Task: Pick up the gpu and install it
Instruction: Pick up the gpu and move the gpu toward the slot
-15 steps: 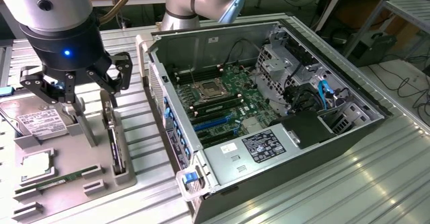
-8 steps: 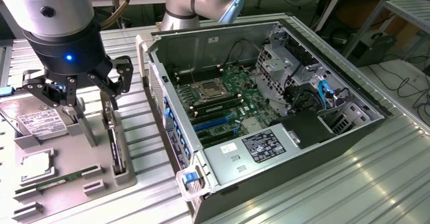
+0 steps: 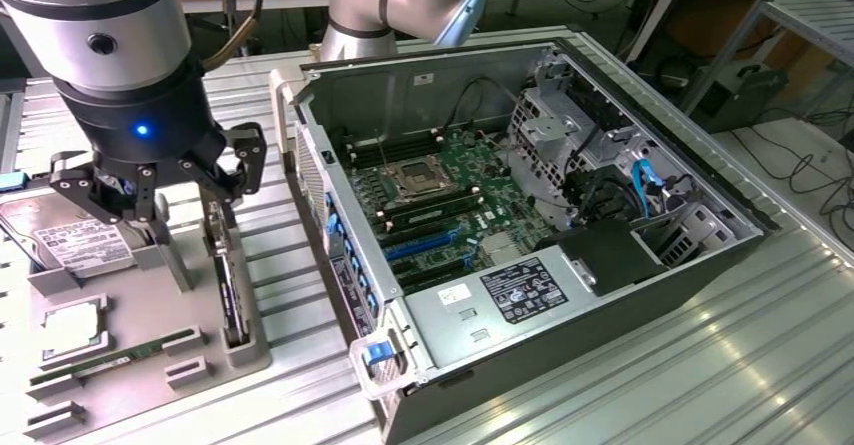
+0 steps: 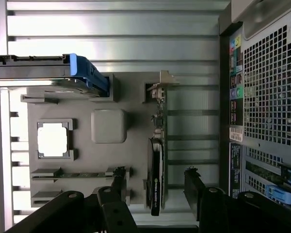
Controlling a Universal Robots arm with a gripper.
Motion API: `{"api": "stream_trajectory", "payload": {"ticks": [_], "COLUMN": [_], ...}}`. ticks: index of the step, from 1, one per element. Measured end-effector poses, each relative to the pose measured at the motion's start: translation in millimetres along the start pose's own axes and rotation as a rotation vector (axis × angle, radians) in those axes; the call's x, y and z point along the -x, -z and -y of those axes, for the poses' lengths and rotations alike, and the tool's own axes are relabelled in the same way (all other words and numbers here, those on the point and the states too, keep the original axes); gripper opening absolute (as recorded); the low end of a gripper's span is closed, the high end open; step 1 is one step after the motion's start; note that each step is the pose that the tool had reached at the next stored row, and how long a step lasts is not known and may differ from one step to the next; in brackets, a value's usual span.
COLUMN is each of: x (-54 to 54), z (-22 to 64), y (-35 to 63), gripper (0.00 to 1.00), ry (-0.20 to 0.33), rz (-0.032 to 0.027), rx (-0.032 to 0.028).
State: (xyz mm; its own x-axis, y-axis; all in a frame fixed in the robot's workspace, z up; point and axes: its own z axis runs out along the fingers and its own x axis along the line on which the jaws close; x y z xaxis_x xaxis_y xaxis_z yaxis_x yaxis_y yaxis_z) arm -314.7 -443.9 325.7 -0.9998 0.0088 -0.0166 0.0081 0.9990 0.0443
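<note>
On the grey tray [image 3: 147,315] at the exterior view's left, the gpu [image 3: 230,300] is seen standing on its long edge in a slot along the tray side nearest the open computer case [image 3: 601,350]. In the exterior view it is seen as a thin, dark, flat card showing little more than its upper edge. In the wrist view the gpu [image 4: 156,160] is seen edge-on. One half is thicker and black, with pale lettering on it. The other half is a thinner board edge that ends in a pale metal bracket [image 4: 160,90].

The gripper [image 3: 190,225] is held over that side of the tray with its jaws spread wide and nothing grasped. In the wrist view the gripper [image 4: 155,172] is placed with one black finger on each side of the card, and a gap is left on both sides.

A hard drive [image 3: 60,245], a processor [image 3: 74,327] and a green memory stick [image 3: 114,360] are also laid in the tray. The case is laid on its side on the ribbed metal table [image 3: 747,345], with the motherboard [image 3: 447,200] exposed.
</note>
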Motion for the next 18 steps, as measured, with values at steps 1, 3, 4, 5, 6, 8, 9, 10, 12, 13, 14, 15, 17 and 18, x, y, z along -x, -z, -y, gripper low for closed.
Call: {"api": "stream_trajectory", "payload": {"ticks": [1,3,4,5,6,8,9,10,12,13,14,15,17,18], "x": [0.0,0.0,0.0,0.0,-0.1,-0.1,-0.2,-0.1,-0.3,-0.3,-0.3,-0.3,-0.3,-0.4], "z": [0.2,1.3,2.0,2.6,3.0,3.2,3.3,4.1,5.4,5.5,5.6,5.9,7.0,7.3], "y": [-1.4,-3.6,-4.5,-5.4,-6.7,-10.4,-12.3,-14.8,-18.4,-20.2,-22.0,-23.9,-27.4,-29.2], "gripper": [0.6,0.6,0.6,0.6,0.6,0.6,0.6,0.6,0.6,0.6,0.6,0.6,0.6,0.6], "ry": [0.0,0.0,0.0,0.0,0.0,0.0,0.0,0.0,0.0,0.0,0.0,0.0,0.0,0.0], "rz": [0.0,-0.0001,0.0001,0.0,0.0001,0.0001,0.0001,0.0,0.0001,0.0001,0.0,-0.0001,-0.0013,-0.0018], "rx": [0.0,0.0,0.0003,0.0004,0.0005,0.0005,0.0005,0.0005,0.0006,0.0005,0.0005,0.0004,0.0004,0.0004]}}
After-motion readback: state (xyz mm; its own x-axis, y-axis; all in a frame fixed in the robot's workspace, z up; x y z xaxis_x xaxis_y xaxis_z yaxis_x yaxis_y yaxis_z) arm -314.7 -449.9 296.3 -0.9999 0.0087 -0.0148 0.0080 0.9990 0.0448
